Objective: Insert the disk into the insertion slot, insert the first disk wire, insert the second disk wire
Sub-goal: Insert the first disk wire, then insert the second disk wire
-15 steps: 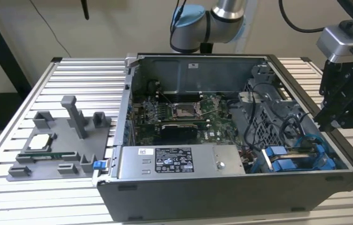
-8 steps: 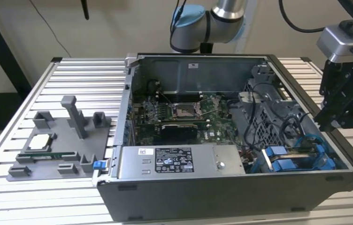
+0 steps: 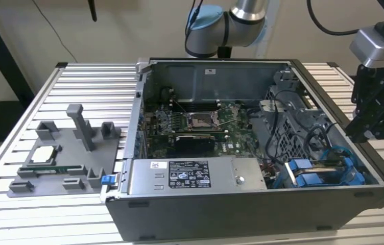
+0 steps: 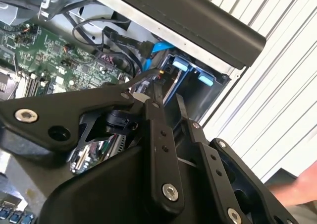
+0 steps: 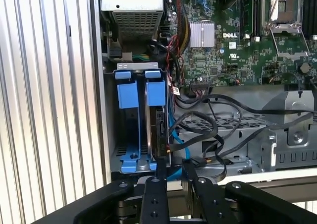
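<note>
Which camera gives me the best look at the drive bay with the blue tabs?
The first wrist view: the insertion slot faces the camera, blue tabs and grey walls plain. The exterior view shows the slot at the case's corner, among cables. The second wrist view catches two blue tabs at a slant.

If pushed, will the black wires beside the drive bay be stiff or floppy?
Probably floppy: the black wires lie in loose curves over the grey cage. They look thin, so are likely light. Their loops may snag or spring back rather than stay put.
</note>
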{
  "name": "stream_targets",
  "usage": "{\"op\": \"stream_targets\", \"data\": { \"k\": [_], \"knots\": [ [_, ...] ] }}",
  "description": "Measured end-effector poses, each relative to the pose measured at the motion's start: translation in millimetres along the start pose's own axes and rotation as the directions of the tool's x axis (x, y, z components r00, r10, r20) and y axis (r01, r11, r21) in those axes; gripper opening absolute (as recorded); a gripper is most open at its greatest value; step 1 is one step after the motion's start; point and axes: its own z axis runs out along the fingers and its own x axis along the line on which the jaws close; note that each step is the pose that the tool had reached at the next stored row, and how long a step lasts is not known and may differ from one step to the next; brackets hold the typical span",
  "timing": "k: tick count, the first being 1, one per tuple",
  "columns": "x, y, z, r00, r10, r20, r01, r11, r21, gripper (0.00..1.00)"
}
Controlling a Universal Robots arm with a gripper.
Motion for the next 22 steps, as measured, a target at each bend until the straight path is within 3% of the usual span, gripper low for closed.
{"op": "stream_targets", "data": {
  "k": [7, 17, 22],
  "knots": [
    [-5.0, -5.5, 0.9, 1.0, -0.001, 0.0052, 0.001, 1.0, -0.0008, 1.0],
    [-24.9, -21.8, 7.0, 1.0, -0.001, 0.0051, 0.001, 1.0, -0.0017, 1.0],
    [-29.3, -32.8, 12.4, 1.0, 0.001, 0.0039, -0.001, 0.9998, -0.0193, 1.0]
  ]
}}
